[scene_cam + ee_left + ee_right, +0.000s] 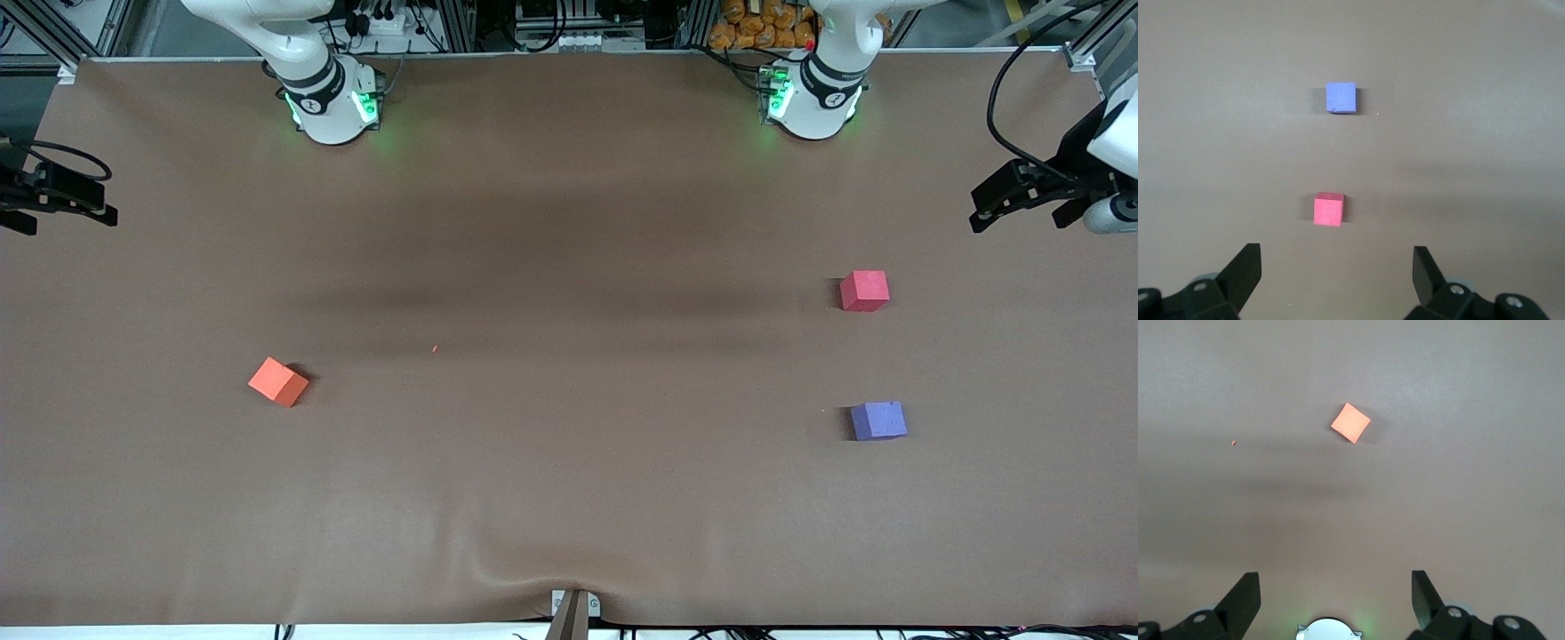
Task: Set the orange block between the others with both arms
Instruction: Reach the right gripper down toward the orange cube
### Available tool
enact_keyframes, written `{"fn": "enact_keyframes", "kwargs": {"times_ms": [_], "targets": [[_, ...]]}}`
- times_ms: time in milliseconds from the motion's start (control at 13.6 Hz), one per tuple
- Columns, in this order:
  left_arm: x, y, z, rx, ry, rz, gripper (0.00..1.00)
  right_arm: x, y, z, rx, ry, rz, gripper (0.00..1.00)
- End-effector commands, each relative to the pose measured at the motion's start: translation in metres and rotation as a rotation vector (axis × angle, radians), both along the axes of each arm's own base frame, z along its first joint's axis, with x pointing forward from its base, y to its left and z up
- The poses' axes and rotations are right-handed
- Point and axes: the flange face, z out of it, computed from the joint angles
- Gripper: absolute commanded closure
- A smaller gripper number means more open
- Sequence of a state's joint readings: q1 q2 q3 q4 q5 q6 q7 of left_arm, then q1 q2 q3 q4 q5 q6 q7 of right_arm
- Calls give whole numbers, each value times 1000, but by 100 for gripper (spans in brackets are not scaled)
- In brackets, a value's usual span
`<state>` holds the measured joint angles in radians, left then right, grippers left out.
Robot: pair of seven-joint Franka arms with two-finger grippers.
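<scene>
Nothing of the task is done yet, as far as I can judge. The orange block (278, 381) lies alone on the brown table (569, 498), toward the right arm's end, well apart from the red block (864, 291). It is turned so that a corner points to the front camera. The red block lies toward the left arm's end, and the blue block (878, 420) lies nearer to the front camera than the red block, with a free gap between them. That gap looks wide enough for one more cube.

The right gripper (53, 194) hangs over the table edge at the right arm's end, well apart from the red block, and its fingers are spread with nothing between them. The left gripper (1036, 191) hangs over the other edge, near the red block but not above it, also spread and empty. Neither gripper touches a block.

All steps are left: pick up the orange block, carry it across, probably pass it to the left arm, and set it in the gap.

Nothing stands in the way. There is only a tiny orange crumb (435, 348) between the orange block and the red block, and a fold in the table cover (533, 578) at the edge nearest the front camera.
</scene>
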<state>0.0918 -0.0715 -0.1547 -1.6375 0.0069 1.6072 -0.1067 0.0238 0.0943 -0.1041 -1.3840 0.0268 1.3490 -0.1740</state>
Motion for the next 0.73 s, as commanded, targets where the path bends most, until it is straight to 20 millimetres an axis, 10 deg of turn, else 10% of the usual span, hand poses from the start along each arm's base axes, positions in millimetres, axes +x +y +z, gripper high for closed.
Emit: {"fn": "enact_keyframes", "kwargs": {"times_ms": [0, 661], "targets": [[1, -5, -7, -23, 35, -28, 0, 24, -1, -33, -24, -11, 9, 0], [-1, 1, 0, -21, 33, -18, 0, 114, 1, -258, -14, 19, 242, 0]]}}
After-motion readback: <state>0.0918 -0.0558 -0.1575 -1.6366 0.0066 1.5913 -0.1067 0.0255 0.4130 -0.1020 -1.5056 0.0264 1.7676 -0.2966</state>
